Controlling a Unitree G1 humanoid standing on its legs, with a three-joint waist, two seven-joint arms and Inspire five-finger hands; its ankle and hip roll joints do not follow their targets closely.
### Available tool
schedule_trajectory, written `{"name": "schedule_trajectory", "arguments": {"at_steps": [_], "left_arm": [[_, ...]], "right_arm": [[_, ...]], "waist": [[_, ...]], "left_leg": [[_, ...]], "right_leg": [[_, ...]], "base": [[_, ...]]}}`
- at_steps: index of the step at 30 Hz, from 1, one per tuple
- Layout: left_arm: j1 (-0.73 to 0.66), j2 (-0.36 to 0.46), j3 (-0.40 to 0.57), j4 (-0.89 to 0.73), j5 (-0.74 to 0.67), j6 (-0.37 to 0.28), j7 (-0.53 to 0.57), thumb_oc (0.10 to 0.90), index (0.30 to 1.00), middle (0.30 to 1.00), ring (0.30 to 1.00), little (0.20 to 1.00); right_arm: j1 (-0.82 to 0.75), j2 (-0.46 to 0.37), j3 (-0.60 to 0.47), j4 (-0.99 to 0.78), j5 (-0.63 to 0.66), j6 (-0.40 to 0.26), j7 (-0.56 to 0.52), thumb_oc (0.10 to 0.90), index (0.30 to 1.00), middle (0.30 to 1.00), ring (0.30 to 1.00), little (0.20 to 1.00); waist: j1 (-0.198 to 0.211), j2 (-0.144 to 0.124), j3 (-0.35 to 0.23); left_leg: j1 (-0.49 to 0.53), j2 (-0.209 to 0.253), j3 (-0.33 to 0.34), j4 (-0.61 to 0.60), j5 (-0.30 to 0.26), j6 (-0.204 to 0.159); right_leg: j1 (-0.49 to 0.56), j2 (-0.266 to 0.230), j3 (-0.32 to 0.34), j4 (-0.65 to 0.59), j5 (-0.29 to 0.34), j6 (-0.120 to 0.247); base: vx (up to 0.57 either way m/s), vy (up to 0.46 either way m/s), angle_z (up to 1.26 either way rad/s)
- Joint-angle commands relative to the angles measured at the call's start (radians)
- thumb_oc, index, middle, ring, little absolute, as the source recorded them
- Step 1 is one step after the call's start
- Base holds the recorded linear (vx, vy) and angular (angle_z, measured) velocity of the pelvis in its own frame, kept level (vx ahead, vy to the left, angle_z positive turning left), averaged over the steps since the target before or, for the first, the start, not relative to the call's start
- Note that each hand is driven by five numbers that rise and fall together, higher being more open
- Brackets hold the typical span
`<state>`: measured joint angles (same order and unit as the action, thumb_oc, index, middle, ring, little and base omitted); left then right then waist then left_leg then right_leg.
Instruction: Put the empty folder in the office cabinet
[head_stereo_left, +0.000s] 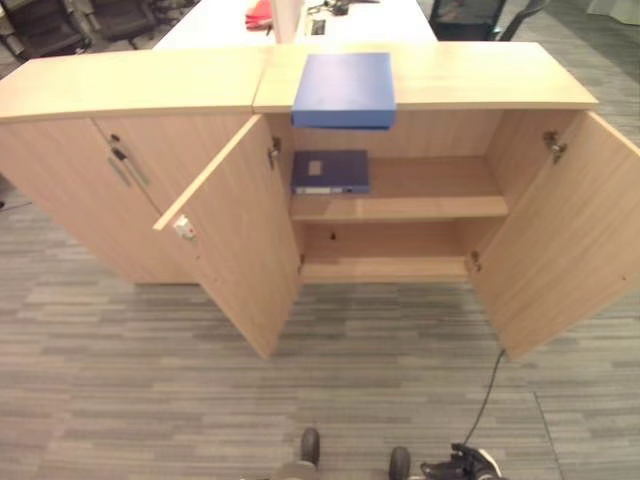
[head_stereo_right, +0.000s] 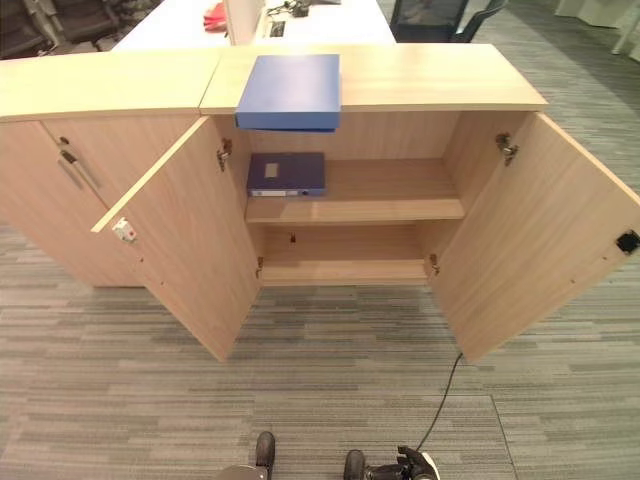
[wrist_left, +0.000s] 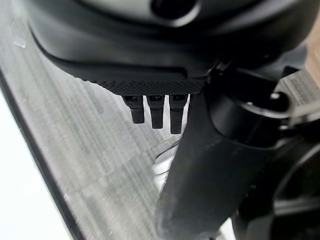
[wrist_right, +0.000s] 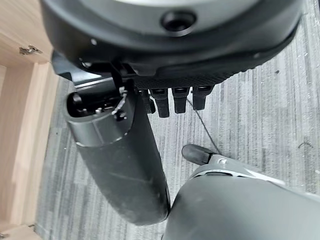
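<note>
A blue folder (head_stereo_left: 344, 88) lies flat on top of the wooden office cabinet (head_stereo_left: 460, 88), its front edge jutting slightly over the opening. A second blue folder (head_stereo_left: 330, 171) lies at the left end of the upper shelf (head_stereo_left: 430, 196) inside. Both cabinet doors stand wide open, the left door (head_stereo_left: 240, 240) and the right door (head_stereo_left: 560, 240). My left hand (wrist_left: 155, 111) hangs over the grey carpet, fingers straight, holding nothing. My right hand (wrist_right: 175, 102) hangs the same way beside the cabinet's door (wrist_right: 20, 100), also holding nothing.
The lower shelf (head_stereo_left: 385, 262) is bare. A closed cabinet (head_stereo_left: 80, 190) with a bar handle adjoins on the left. Behind stand a white desk (head_stereo_left: 220, 20) and office chairs (head_stereo_left: 50, 25). Striped grey carpet (head_stereo_left: 150, 400) stretches between me and the cabinet.
</note>
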<state>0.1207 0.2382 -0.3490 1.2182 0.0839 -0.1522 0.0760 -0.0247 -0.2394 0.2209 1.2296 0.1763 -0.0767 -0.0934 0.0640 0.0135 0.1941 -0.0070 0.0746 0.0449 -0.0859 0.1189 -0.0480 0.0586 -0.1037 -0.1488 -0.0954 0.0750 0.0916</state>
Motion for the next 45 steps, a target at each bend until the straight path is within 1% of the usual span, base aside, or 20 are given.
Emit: {"name": "schedule_trajectory", "arguments": {"at_steps": [1,15,16,18,20,23,25,26,27,28,29,30,33,34,35,36,37,41,42,45], "left_arm": [[-0.17,0.015,0.039,0.014,-0.046,-0.029,0.045,0.8,0.9,0.9,0.9,0.9],[-0.193,0.037,0.045,0.004,-0.052,-0.023,0.042,0.8,0.9,0.9,0.9,0.9],[-0.198,0.039,0.043,-0.001,-0.066,-0.022,0.038,0.8,0.9,0.9,0.9,0.9],[-0.201,0.043,0.045,-0.002,-0.07,-0.02,0.038,0.8,0.9,0.9,0.9,0.9],[-0.209,0.046,0.047,0.0,-0.082,-0.017,0.041,0.8,0.9,0.9,0.9,0.9],[-0.208,0.052,0.059,-0.005,-0.102,-0.016,0.046,0.8,0.9,0.9,0.9,0.9],[-0.202,0.053,0.062,-0.008,-0.106,-0.018,0.044,0.8,0.9,0.9,0.9,0.9],[-0.196,0.054,0.065,-0.01,-0.108,-0.018,0.042,0.8,0.9,0.9,0.9,0.9],[-0.198,0.059,0.055,-0.032,-0.117,-0.018,0.049,0.8,0.9,0.9,0.9,0.9],[-0.199,0.059,0.055,-0.033,-0.117,-0.018,0.049,0.8,0.9,0.9,0.9,0.9],[-0.2,0.06,0.054,-0.039,-0.114,-0.019,0.047,0.8,0.9,0.9,0.9,0.9],[-0.197,0.06,0.048,-0.043,-0.114,-0.02,0.043,0.8,0.9,0.9,0.9,0.9],[-0.195,0.057,0.047,-0.044,-0.114,-0.021,0.039,0.8,0.9,0.9,0.9,0.9],[-0.188,0.055,0.05,-0.043,-0.111,-0.02,0.035,0.8,0.9,0.9,0.9,0.9],[-0.188,0.055,0.05,-0.043,-0.111,-0.02,0.036,0.8,0.9,0.9,0.9,0.9],[-0.182,0.054,0.05,-0.042,-0.106,-0.018,0.034,0.8,0.9,0.9,0.9,0.9],[-0.17,0.053,0.05,-0.036,-0.09,-0.016,0.028,0.8,0.9,0.9,0.9,0.9],[-0.15,0.054,0.062,-0.029,-0.076,-0.016,0.02,0.8,0.9,0.9,0.9,0.9],[-0.135,0.052,0.078,-0.017,-0.073,-0.012,0.017,0.8,0.9,0.9,0.9,0.9],[-0.118,0.054,0.095,-0.01,-0.076,-0.009,0.016,0.8,0.9,0.9,0.9,0.9]], "right_arm": [[-0.011,-0.049,0.037,0.019,-0.02,0.003,-0.011,0.8,0.9,0.9,0.9,0.9],[-0.015,-0.047,0.067,0.017,-0.065,0.009,-0.01,0.8,0.9,0.9,0.9,0.9],[-0.025,-0.051,0.058,0.017,-0.053,0.008,-0.01,0.8,0.9,0.9,0.9,0.9],[-0.027,-0.051,0.057,0.018,-0.047,0.009,-0.011,0.8,0.9,0.9,0.9,0.9],[-0.044,-0.058,0.05,0.016,-0.029,0.01,-0.012,0.8,0.9,0.9,0.9,0.9],[-0.033,-0.068,0.046,0.014,-0.017,0.009,-0.015,0.8,0.9,0.9,0.9,0.9],[-0.025,-0.071,0.043,0.016,-0.016,0.011,-0.012,0.8,0.9,0.9,0.9,0.9],[-0.015,-0.074,0.038,0.02,-0.016,0.012,-0.012,0.8,0.9,0.9,0.9,0.9],[-0.01,-0.089,0.025,0.016,-0.012,0.014,-0.02,0.8,0.9,0.9,0.9,0.9],[-0.01,-0.089,0.025,0.016,-0.012,0.014,-0.02,0.8,0.9,0.9,0.9,0.9],[-0.009,-0.093,0.019,0.018,-0.007,0.017,-0.024,0.8,0.9,0.9,0.9,0.9],[0.001,-0.097,0.018,0.026,-0.007,0.019,-0.023,0.8,0.9,0.9,0.9,0.9],[0.009,-0.102,0.016,0.029,-0.01,0.02,-0.024,0.8,0.9,0.9,0.9,0.9],[0.013,-0.103,0.013,0.036,-0.015,0.022,-0.026,0.8,0.9,0.9,0.9,0.9],[0.013,-0.103,0.013,0.036,-0.015,0.022,-0.026,0.8,0.9,0.9,0.9,0.9],[0.015,-0.105,0.012,0.038,-0.019,0.022,-0.027,0.8,0.9,0.9,0.9,0.9],[0.018,-0.108,0.009,0.039,-0.022,0.02,-0.028,0.8,0.9,0.9,0.9,0.9],[0.013,-0.11,0.008,0.037,-0.024,0.018,-0.03,0.8,0.9,0.9,0.9,0.9],[0.006,-0.104,0.012,0.04,-0.032,0.019,-0.027,0.8,0.9,0.9,0.9,0.9],[-0.006,-0.096,0.021,0.038,-0.038,0.02,-0.021,0.8,0.9,0.9,0.9,0.9]], "waist": [[-0.011,-0.011,0.035],[-0.012,-0.026,0.049],[-0.016,-0.027,0.071],[-0.019,-0.027,0.078],[-0.029,-0.03,0.109],[-0.026,-0.028,0.133],[-0.027,-0.026,0.136],[-0.026,-0.025,0.138],[-0.028,-0.021,0.168],[-0.029,-0.02,0.168],[-0.033,-0.024,0.174],[-0.032,-0.027,0.176],[-0.025,-0.019,0.175],[-0.009,-0.005,0.169],[-0.008,-0.007,0.171],[0.005,0.007,0.167],[0.02,0.032,0.157],[0.04,0.033,0.145],[0.058,0.032,0.129],[0.085,0.02,0.113]], "left_leg": [[0.041,0.007,-0.07,-0.001,-0.064,-0.051],[0.049,0.027,-0.099,0.009,-0.068,-0.07],[0.012,0.037,-0.103,0.064,-0.077,-0.07],[-0.008,0.045,-0.101,0.098,-0.091,-0.069],[-0.105,0.045,-0.113,0.287,-0.15,-0.063],[-0.165,0.042,-0.127,0.416,-0.176,-0.051],[-0.173,0.044,-0.128,0.451,-0.178,-0.051],[-0.182,0.048,-0.129,0.482,-0.155,-0.052],[-0.278,0.063,-0.137,0.611,-0.002,-0.078],[-0.28,0.063,-0.14,0.613,-0.001,-0.079],[-0.299,0.068,-0.115,0.649,0.028,-0.079],[-0.333,0.063,-0.09,0.668,0.024,-0.076],[-0.368,0.029,-0.054,0.625,-0.003,-0.07],[-0.386,0.011,-0.024,0.536,0.002,-0.07],[-0.382,0.01,-0.021,0.535,0.001,-0.069],[-0.375,0.01,0.001,0.433,0.023,-0.068],[-0.352,0.017,0.034,0.277,0.074,-0.067],[-0.346,-0.007,0.104,0.14,0.077,-0.047],[-0.354,-0.015,0.141,0.1,0.078,-0.03],[-0.362,-0.018,0.166,0.092,0.08,-0.016]], "right_leg": [[0.121,0.005,-0.021,0.008,-0.146,0.045],[0.132,0.038,-0.008,0.012,-0.164,0.018],[0.086,0.044,0.011,0.098,-0.197,0.003],[0.049,0.052,0.02,0.16,-0.221,-0.007],[-0.052,0.071,0.045,0.338,-0.284,-0.035],[-0.074,0.083,0.053,0.4,-0.317,-0.057],[-0.065,0.087,0.057,0.408,-0.333,-0.063],[-0.053,0.089,0.06,0.411,-0.346,-0.07],[-0.044,0.086,0.056,0.431,-0.348,-0.084],[-0.046,0.087,0.054,0.432,-0.348,-0.085],[-0.042,0.083,0.053,0.428,-0.351,-0.095],[-0.032,0.078,0.054,0.412,-0.353,-0.101],[0.001,0.088,0.053,0.384,-0.36,-0.102],[0.047,0.113,0.058,0.345,-0.373,-0.1],[0.051,0.11,0.059,0.344,-0.374,-0.1],[0.085,0.129,0.067,0.316,-0.385,-0.099],[0.13,0.161,0.081,0.289,-0.401,-0.098],[0.201,0.179,0.115,0.261,-0.424,-0.097],[0.248,0.197,0.151,0.245,-0.436,-0.096],[0.287,0.204,0.192,0.236,-0.452,-0.093]], "base": [[0.06,-0.039,0.15],[0.02,-0.054,0.09],[-0.05,-0.077,-0.02],[-0.07,-0.09,0.0],[-0.08,-0.137,-0.04],[-0.02,-0.128,-0.11],[0.08,-0.063,0.03],[0.09,-0.13,0.05],[0.04,-0.103,-0.04],[0.0,-0.114,0.0],[0.05,-0.111,0.47],[0.06,-0.107,0.63],[0.16,-0.081,0.01],[0.21,-0.058,-0.46],[0.28,-0.027,-0.19],[0.34,0.038,0.64],[0.34,0.037,0.59],[0.32,0.006,0.01],[0.35,-0.003,-0.16],[0.4,0.015,-0.5]]}}
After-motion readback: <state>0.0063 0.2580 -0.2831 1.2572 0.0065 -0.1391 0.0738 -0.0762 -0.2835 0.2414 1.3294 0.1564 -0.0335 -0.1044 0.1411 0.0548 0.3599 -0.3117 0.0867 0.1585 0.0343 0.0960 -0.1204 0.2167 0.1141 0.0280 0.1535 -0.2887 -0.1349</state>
